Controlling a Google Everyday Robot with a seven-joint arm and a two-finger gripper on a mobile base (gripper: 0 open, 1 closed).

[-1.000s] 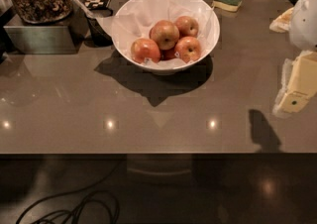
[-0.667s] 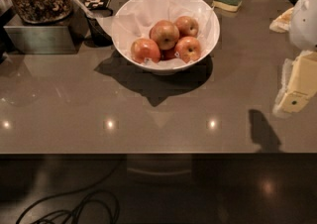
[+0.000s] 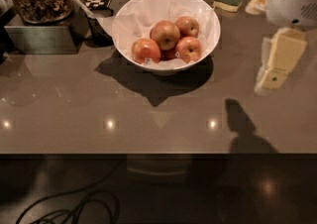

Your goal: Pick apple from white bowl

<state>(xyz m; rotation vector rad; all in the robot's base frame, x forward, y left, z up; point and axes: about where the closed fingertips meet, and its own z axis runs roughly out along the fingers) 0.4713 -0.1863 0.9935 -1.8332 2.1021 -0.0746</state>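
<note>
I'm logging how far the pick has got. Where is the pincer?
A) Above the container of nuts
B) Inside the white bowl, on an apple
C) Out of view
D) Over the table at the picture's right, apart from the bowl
D: the pincer hangs over the table near the picture's right edge, well apart from the white bowl, and none of the apples in the bowl is being touched.

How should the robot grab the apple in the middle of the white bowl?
Probably from straight above, pinching the middle apple across its round sides. It sits highest in the white bowl, with other apples crowding it and the rim blocking any sideways approach. The gripper hangs right of the bowl.
</note>
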